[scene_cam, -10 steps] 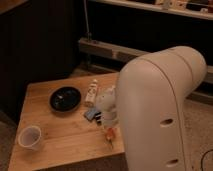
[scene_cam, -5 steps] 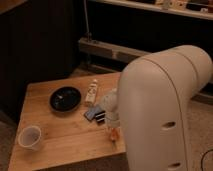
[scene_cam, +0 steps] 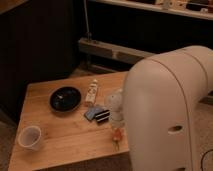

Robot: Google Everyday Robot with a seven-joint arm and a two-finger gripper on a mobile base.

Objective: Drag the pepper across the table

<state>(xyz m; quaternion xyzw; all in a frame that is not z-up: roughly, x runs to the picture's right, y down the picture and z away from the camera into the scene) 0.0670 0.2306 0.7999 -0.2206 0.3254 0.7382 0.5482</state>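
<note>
- One big cream-white robot arm [scene_cam: 167, 110] is filling the right side of the view, bending down over the right edge of the bench.
- One bench [scene_cam: 70, 137] with a light wooden plank top is sitting below the arm, carrying all the small things.
- One black plate [scene_cam: 65, 98] is lying on the left-centre of the bench; something small and pale is showing inside it, too faint to name.
- One clear plastic cup [scene_cam: 29, 137] is standing upright near the front left corner of the bench, well apart from the plate; whether anything is in it cannot be told.
- One pale bottle-like item [scene_cam: 92, 93] is lying on its side just right of the plate; it is carrying some print, but none of it can be read.
- One black cylinder with white stripes [scene_cam: 103, 116] is lying near the middle of the bench, with one small blue-grey block [scene_cam: 92, 113] touching its left side.
- The gripper [scene_cam: 117, 131] is hanging at the end of the pale wrist, down at the bench's front right edge, just right of the striped cylinder.
- The jaws are standing narrow, closed down at the pepper; whether they are truly pinching it cannot be told.
- One pepper [scene_cam: 117, 135], small and orange-red, is at the front right edge of the bench, directly beneath the gripper and touching it, near the striped cylinder.
</note>
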